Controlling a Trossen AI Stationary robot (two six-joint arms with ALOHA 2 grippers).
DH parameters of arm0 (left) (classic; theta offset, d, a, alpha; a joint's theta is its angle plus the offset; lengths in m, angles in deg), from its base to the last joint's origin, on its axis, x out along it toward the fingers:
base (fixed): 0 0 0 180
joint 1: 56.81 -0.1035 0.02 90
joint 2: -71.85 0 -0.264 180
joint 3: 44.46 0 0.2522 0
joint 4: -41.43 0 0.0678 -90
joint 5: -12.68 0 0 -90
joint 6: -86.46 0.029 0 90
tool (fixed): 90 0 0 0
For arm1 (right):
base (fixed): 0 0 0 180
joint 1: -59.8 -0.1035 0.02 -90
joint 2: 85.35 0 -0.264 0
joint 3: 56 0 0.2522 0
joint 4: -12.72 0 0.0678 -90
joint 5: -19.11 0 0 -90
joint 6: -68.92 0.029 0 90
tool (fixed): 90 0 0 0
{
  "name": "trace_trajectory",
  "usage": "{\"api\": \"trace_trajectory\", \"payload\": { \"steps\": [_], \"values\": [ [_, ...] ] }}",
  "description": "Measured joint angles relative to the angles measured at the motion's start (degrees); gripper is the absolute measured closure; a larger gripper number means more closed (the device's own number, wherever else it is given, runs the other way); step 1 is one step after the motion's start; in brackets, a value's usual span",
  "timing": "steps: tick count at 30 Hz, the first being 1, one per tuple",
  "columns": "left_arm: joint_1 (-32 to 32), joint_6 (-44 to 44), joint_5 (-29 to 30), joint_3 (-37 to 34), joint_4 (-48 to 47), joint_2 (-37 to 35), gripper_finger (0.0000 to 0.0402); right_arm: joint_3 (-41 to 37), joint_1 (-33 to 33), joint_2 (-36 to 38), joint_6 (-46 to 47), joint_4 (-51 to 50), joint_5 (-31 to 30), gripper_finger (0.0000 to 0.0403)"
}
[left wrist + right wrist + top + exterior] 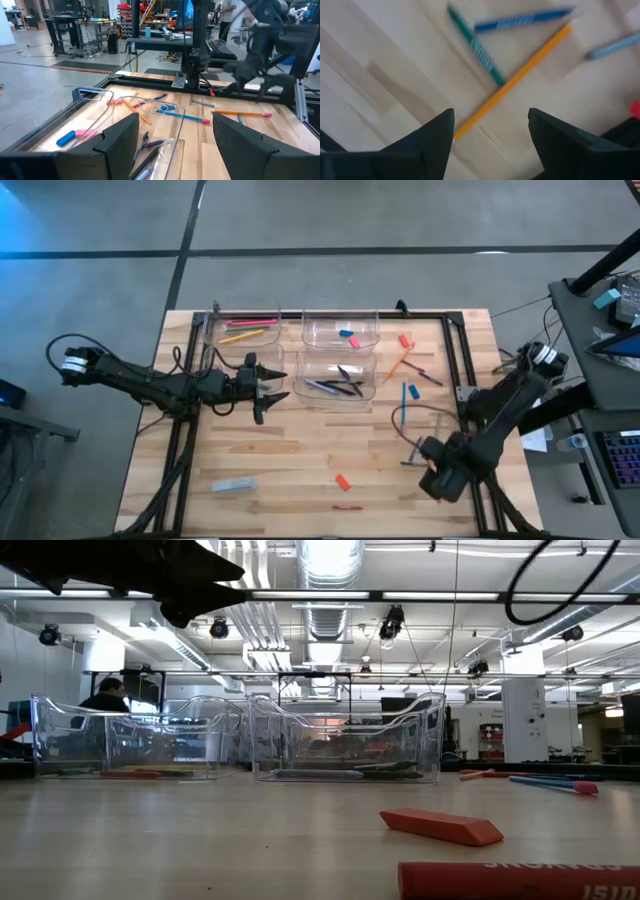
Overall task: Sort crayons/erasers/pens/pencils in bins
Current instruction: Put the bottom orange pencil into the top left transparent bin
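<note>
Wooden bench: pale planks, black frame around, carrying four bins and scattered small things.
Left arm: coming in from the left side.
Left claw: fingers wide apart, holding nothing, above the fourth bin and just beside the pens bin.
Right arm: coming in from the right edge.
Right claw: near the right front corner, fingers apart, gripping nothing, low over the bench; orange pencil lying flat ahead of it, one end between the fingers in the wrist view.
Bins: clear plastic, set two by two, close together.
Pencils bin: back left, with red and yellow pencils inside.
Erasers bin: back right, with blue eraser inside.
Pens bin: front right, with dark pens inside.
Fourth bin: front left, content mostly hidden by the arm.
Loose pencils: flat on the bench, right of the bins.
Red crayon: near the front edge.
Red eraser: just behind the crayon, apart from it.
</note>
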Motion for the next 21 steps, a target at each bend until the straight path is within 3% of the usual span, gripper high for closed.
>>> {"api": "trace_trajectory", "payload": {
  "steps": [10,14,21],
  "values": [
    [0.0,0.04,0.0,0.0,-0.02,0.0,0.0164,2.46,-1.38,-13.75,2.21,7.64,9.69,0.0194],
    [0.0,0.04,0.0,-0.02,-0.02,0.0,0.0164,2.12,-2.23,-15.14,4.63,14.6,9.98,0.0195],
    [0.25,-1.18,-0.24,-0.24,-0.06,0.0,0.0164,1.5,-5.41,-15.24,12.26,14.48,10.06,0.0196]
  ]
}}
